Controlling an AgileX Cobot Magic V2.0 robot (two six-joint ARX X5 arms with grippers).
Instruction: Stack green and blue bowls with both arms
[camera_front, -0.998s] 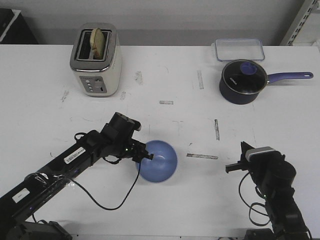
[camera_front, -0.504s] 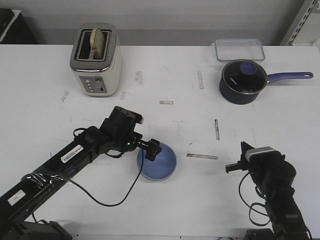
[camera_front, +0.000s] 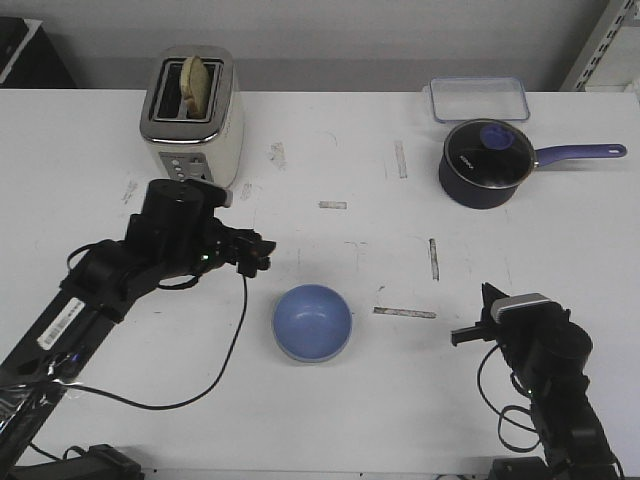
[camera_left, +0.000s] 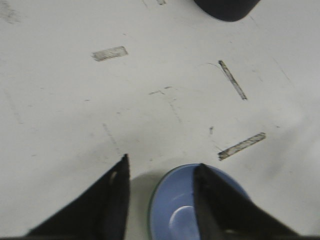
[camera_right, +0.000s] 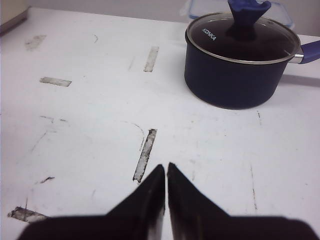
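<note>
The light blue bowl (camera_front: 312, 320) sits upright on the white table (camera_front: 420, 400), in the middle near the front. A thin pale green rim (camera_left: 151, 201) shows round its edge, so it looks nested in the green bowl, which is otherwise hidden. The blue bowl also shows in the left wrist view (camera_left: 175, 212), just beyond and below the fingers. My left gripper (camera_front: 258, 253) (camera_left: 162, 161) is open and empty, raised to the left of the bowl and apart from it. My right gripper (camera_front: 488, 305) (camera_right: 165, 166) is shut and empty, low at the front right.
A cream toaster (camera_front: 192, 120) with bread stands at the back left. A dark blue lidded saucepan (camera_front: 485, 163) (camera_right: 235, 65) with a long handle and a clear lidded box (camera_front: 479, 98) stand at the back right. Worn tape marks (camera_front: 404, 313) lie on the table.
My left gripper was at the blue bowl's left rim with the bowl tilted. It has let go and drawn back up and to the left. The bowl now rests level. The right arm has not moved.
</note>
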